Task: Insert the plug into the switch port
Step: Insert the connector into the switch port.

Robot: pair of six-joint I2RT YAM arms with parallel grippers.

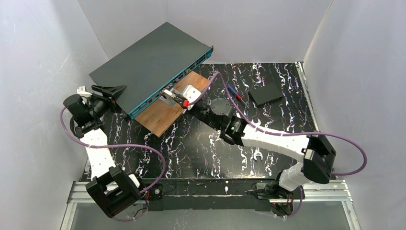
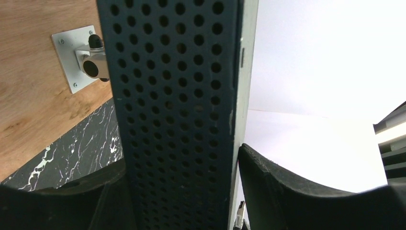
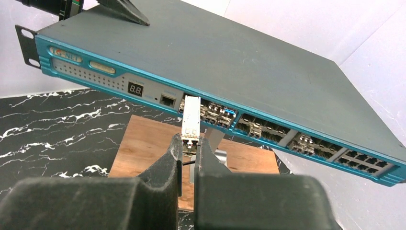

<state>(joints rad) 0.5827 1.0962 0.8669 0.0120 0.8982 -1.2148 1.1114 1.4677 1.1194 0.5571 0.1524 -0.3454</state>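
1. Where the top view's left side is reached, the left gripper [image 1: 115, 91] is seen straddling the left end of the switch [image 1: 153, 62]. Its fingers [image 2: 268, 182] are set close on both faces of the perforated side. They are clamped.
2. Upper left of centre, the switch is noted tilted, teal port edge toward lower right, over a wooden board [image 1: 165, 108].
3. At centre, the plug [image 3: 191, 117] is pinched in the narrow jaws of the right gripper [image 3: 190, 141], its tip at the teal port row.
4. Right of centre, a small black box [image 1: 265, 93] is recorded on the marble table [image 1: 201, 148].
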